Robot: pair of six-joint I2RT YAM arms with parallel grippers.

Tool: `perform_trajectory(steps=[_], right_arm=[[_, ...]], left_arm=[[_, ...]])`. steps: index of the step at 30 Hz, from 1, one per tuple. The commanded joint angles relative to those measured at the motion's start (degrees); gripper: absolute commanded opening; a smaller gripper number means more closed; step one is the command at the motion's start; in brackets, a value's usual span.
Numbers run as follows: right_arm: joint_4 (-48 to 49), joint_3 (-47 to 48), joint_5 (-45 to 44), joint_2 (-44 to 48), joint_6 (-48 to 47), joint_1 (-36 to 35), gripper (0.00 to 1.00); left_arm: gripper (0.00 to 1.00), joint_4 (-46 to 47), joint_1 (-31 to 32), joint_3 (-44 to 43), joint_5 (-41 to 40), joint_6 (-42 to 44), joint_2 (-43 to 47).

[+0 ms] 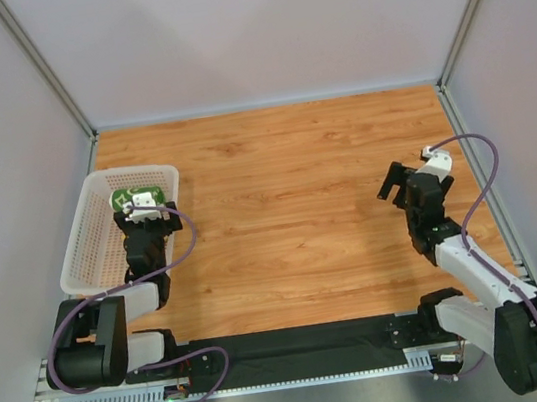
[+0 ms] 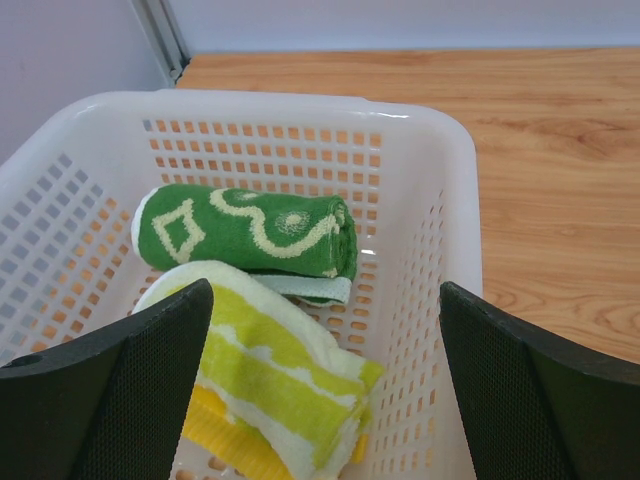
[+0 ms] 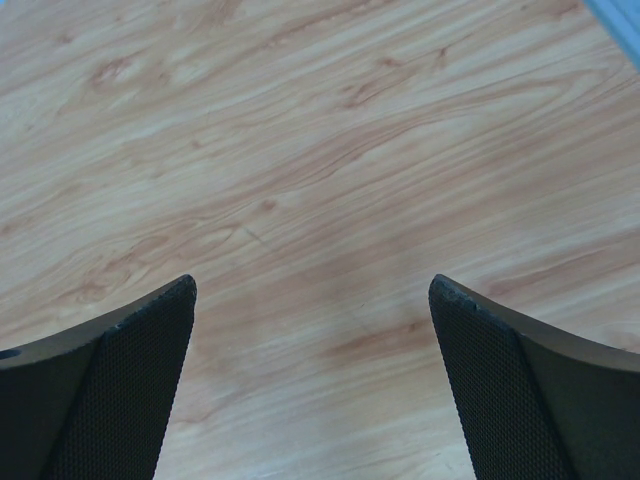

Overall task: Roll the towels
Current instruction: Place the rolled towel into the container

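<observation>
Upper left of the top view: the left gripper (image 1: 139, 210) hung over the white basket (image 1: 82, 239) at the table's (image 1: 290, 208) left edge, jaws wide apart and holding nothing. In the left wrist view, three towels lay inside the basket. The dark green towel (image 2: 245, 228) sat as a tight roll across the middle, w/ the lime towel (image 2: 280, 375) bundled just in front and touching it, on top of a yellow one. At right of the top view, the right gripper (image 1: 399, 181) hovered over bare wood, well apart from the basket, its jaws also spread and empty.

The rolling step looked about done, judging by the green towel's shape. The yellow one's near end was hidden behind the black fingers (image 2: 120, 390), so its roll couldn't be confirmed. If loose, the next move would likely call for a pinch on its top layer and a lift out to open tabletop.
</observation>
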State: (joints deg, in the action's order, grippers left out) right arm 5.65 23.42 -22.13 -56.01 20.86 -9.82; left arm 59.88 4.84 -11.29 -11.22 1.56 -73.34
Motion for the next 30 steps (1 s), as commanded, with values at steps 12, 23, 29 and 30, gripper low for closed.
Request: perform_trajectory(steps=[12, 23, 29, 30], right_arm=[[25.8, -2.41, 6.04, -14.47, -6.35, 15.18, 1.0], [52.29, -10.66, 15.28, -22.46, -18.4, 10.09, 1.0], [47.79, -9.88, 12.82, -20.9, -18.31, 7.81, 1.0], [48.14, -9.97, 11.86, -20.98, -18.49, 7.28, 1.0]], left_arm=[[0.99, -1.96, -0.1, 0.65, 2.0, 0.46, -0.66], [0.99, -1.96, -0.1, 0.65, 2.0, 0.55, -0.66], [0.99, -1.87, -0.18, 0.65, 2.0, 0.55, -0.66], [0.99, -1.96, -0.1, 0.65, 2.0, 0.55, -0.66]])
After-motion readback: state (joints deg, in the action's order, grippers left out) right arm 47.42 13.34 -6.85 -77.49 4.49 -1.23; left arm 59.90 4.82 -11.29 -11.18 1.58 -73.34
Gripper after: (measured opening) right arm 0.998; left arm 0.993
